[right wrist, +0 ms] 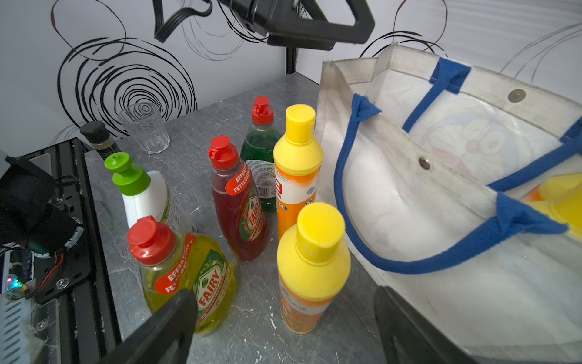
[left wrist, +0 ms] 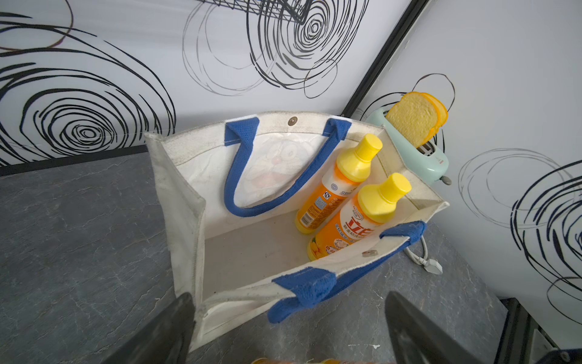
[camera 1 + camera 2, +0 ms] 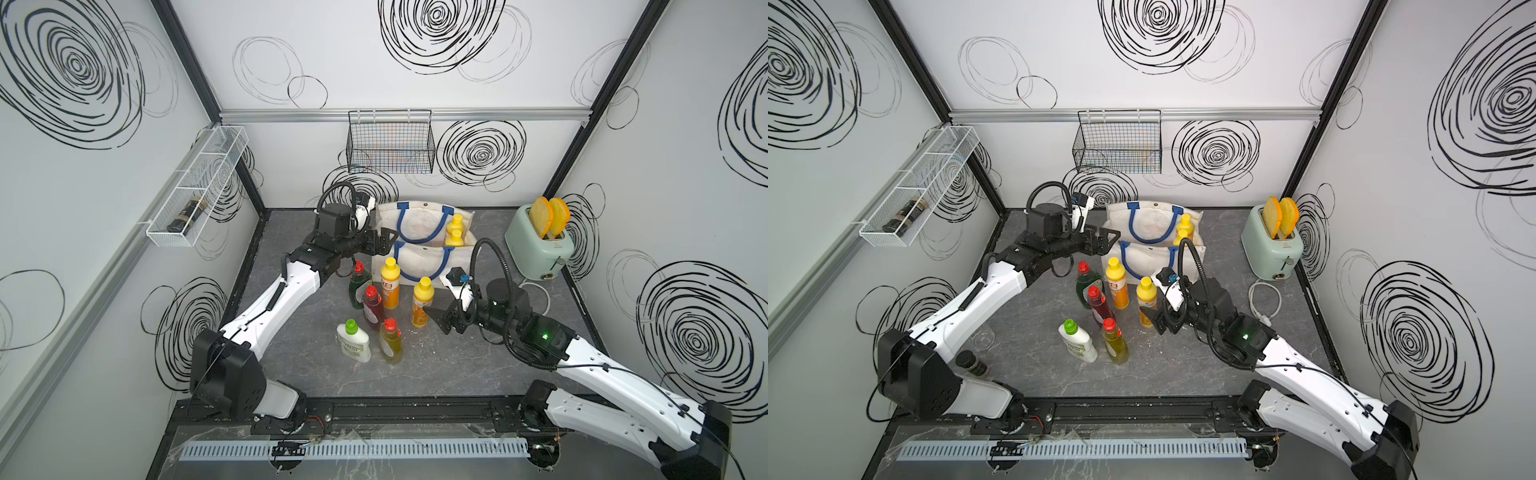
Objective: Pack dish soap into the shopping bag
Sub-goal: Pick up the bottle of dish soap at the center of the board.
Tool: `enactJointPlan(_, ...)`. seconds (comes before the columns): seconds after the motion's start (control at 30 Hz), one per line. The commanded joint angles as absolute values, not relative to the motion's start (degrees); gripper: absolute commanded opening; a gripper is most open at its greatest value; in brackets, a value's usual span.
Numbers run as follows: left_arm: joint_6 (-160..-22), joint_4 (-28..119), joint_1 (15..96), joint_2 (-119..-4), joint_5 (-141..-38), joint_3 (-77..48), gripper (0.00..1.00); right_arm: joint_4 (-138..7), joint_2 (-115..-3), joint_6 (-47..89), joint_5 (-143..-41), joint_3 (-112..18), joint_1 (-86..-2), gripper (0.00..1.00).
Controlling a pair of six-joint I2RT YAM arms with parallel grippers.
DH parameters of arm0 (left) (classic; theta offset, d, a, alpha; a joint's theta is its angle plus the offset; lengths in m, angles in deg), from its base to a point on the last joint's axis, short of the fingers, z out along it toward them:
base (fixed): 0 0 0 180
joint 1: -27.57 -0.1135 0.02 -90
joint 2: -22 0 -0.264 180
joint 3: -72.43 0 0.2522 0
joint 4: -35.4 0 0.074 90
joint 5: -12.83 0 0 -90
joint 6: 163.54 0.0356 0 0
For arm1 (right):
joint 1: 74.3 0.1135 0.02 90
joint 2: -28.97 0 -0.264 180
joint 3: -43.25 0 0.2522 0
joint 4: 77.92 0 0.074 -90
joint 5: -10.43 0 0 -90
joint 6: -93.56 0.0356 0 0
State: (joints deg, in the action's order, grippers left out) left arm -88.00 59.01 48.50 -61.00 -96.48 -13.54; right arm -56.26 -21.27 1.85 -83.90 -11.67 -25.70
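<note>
My left gripper (image 3: 384,242) hangs at the bag's (image 3: 417,262) left end, jaws apart and empty. I judge its best part is to stay clear of the mouth.

The step in hand belongs to my right gripper (image 3: 440,318): taking the near orange bottle (image 3: 422,303). To do it well, I should centre the body between my fingers and close on the label, not on the tapering cap. I should squeeze lightly, since thin plastic likely gives, then lift straight up so the neighbours stay standing. I then need to clear the near rim and the drooping handle (image 1: 406,267).

Six bottles stand on the table in front of the bag: white (image 1: 145,195), yellow-green (image 1: 195,277), red (image 1: 239,214), green (image 1: 259,151), far orange (image 1: 297,176) and the near orange one. Two packed bottles (image 2: 330,192) lean at the bag's right end.

My right jaws stand apart, wider than the near orange bottle. In the right wrist view it stands between my fingertips, and I can't tell whether either finger touches it.
</note>
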Motion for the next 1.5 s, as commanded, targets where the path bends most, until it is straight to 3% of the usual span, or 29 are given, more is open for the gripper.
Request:
enactJointPlan(0.0,-88.33,56.13,48.23,-59.64,-96.52,-12.88,0.96,-59.98,-21.31,2.49,-84.28,-10.67,-26.04,0.82)
enactJointPlan(0.37,-88.21,56.19,48.36,-59.65,-96.9,-12.96,0.96,-66.41,-25.16,3.08,-87.13,-11.43,-30.07,0.69)
enactJointPlan(0.47,-88.15,56.22,48.39,-59.75,-96.85,-12.96,0.96,-67.11,-27.52,2.03,-87.65,-12.0,-30.38,0.59)
enactJointPlan(0.9,-88.11,56.41,48.36,-60.28,-96.81,-13.05,0.96,-69.55,-30.18,0.93,-88.39,-13.37,-31.15,0.59)
enactJointPlan(1.47,-88.12,56.48,48.32,-60.44,-96.77,-13.05,0.96,-73.1,-33.1,1.15,-91.42,-13.7,-31.32,0.5)
